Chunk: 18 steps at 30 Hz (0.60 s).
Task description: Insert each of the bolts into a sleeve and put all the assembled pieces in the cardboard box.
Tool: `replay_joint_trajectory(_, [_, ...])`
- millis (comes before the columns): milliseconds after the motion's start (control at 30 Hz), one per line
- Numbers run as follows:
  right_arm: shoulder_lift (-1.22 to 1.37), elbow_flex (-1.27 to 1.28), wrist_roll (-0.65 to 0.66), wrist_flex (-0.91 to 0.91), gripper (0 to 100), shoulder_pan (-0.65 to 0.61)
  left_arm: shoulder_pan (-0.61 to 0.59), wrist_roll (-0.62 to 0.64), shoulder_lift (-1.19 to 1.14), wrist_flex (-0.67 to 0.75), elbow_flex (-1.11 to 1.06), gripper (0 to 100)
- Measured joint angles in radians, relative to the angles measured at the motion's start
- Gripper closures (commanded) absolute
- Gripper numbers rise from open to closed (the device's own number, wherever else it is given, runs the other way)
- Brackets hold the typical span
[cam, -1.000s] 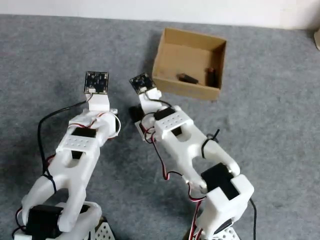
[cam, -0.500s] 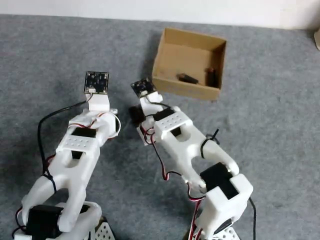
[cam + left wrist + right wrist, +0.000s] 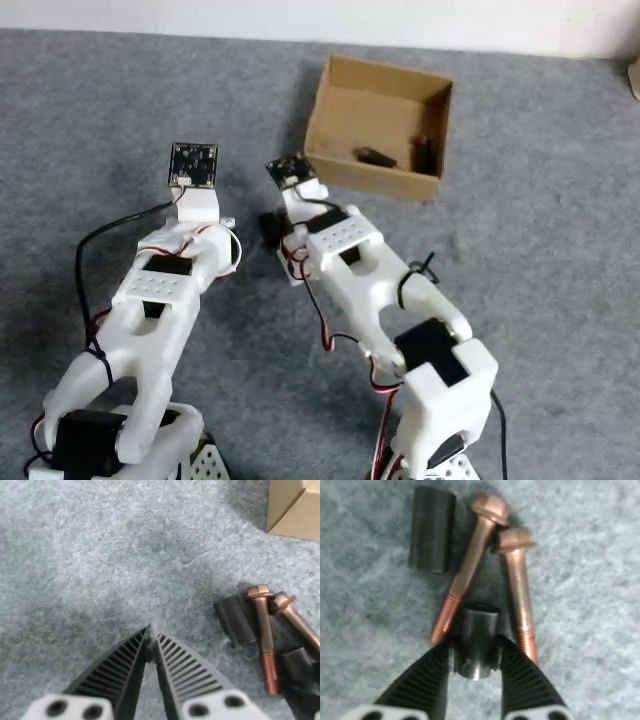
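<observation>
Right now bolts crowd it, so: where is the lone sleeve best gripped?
Take the lone sleeve across its middle from above, pinching its two long sides. It lies flat; one side faces bare carpet, the nearer bolt's head sits close on the other. The right end effector grips the other sleeve.

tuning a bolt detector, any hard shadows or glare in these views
High view: even light; the cardboard box walls softly shade its floor. Right wrist view: bolts show mild sheen, no glare, soft shadows beneath; the sleeve in the right gripper has a small glint. Left wrist view: faint shadow on the carpet beside the box.
</observation>
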<state>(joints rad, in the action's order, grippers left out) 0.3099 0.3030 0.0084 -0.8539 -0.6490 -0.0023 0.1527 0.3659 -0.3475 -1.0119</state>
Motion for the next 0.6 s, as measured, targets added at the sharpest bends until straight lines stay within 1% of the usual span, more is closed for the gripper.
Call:
replay_joint_trajectory(200, [-0.155,0.041,0.000,-0.095,99.3,-0.009,0.003,0.000,-0.005,0.000,0.014,99])
replay_joint_trajectory(333, [-0.393,0.144,0.052,-0.133,99.3,-0.003,0.040,0.000,-0.074,0.000,0.064,98])
replay_joint_trajectory(400, [-0.528,0.207,0.086,-0.158,99.3,0.021,0.066,0.000,-0.150,0.000,0.121,94])
replay_joint_trajectory(500, [-0.741,0.305,0.132,-0.215,99.3,0.112,0.110,0.000,-0.288,-0.009,0.224,84])
replay_joint_trajectory(600, [-0.954,0.427,0.184,-0.242,99.3,0.255,0.175,0.018,-0.367,-0.097,0.322,80])
